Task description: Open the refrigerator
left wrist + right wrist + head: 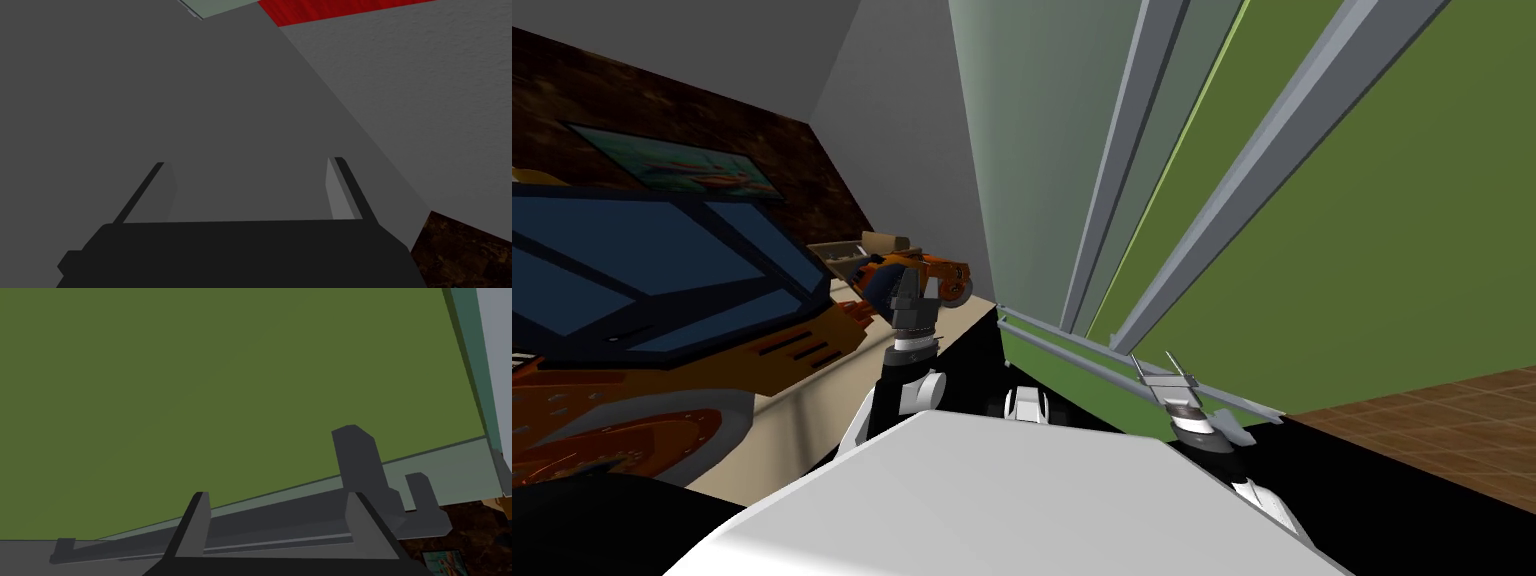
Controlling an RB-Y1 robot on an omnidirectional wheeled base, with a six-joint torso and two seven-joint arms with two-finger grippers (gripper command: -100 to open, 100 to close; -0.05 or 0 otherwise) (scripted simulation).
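I stand close against the refrigerator (1362, 220), its green front taking up the right half of my view, because the arm has to reach a handle to pull on. Two long grey bars (1252, 170) run up the tall doors. Lower down, a shorter grey handle (1082, 352) lies level across the front, and my right gripper (1164, 368) is up against that one.

In the right wrist view, the right gripper (276, 503) points at the green door (225, 388) with the handle (275, 523) crossing just beyond its fingertips. The two fingers (200, 523) are spread wide, with nothing pinched between them. The bar runs from one finger across to the other, not through the gap. I judge that closing as I am would not catch it, so the wrist would need to turn or hook behind the bar first. I cannot tell whether the tips touch the handle or stop just short.

My left gripper (912, 290) is held up and away on the other side, near the counter (812, 400), I think to keep it clear of the door's swing. Its wrist view shows the left gripper (250, 190) with fingers spread, holding nothing and facing the plain grey ceiling (200, 100).
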